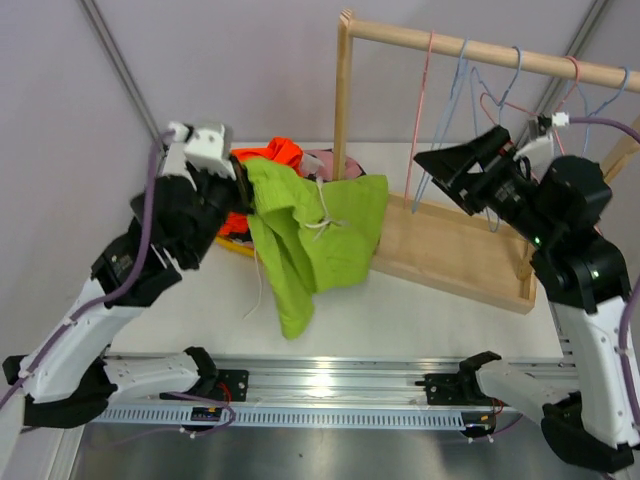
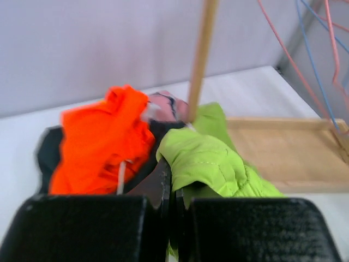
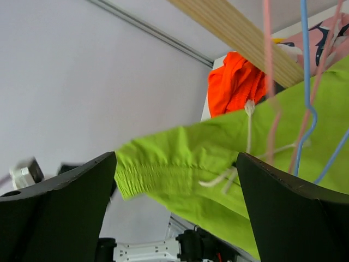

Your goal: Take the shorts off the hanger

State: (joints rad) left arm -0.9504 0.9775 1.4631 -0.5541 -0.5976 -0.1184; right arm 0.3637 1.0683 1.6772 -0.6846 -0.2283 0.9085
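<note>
Status: the wire hangers [image 1: 462, 85] on the wooden rail [image 1: 480, 50] all look bare, so removal appears complete. The orange shorts [image 1: 280, 152], the pink shorts [image 1: 320, 160] and a dark pair [image 2: 49, 153] lie heaped on the table [image 1: 420, 310]. The lime green shorts [image 1: 315, 235] hang in the air beside that heap, clear of every hanger; setting them down is probably the 1 step left.

Pose: the left gripper [image 1: 240, 180] is raised, its jaws clamped on the waistband of the lime green shorts. The right gripper [image 1: 440, 180] is held high near the hangers, its 2 jaws spread wide and holding nothing.
</note>
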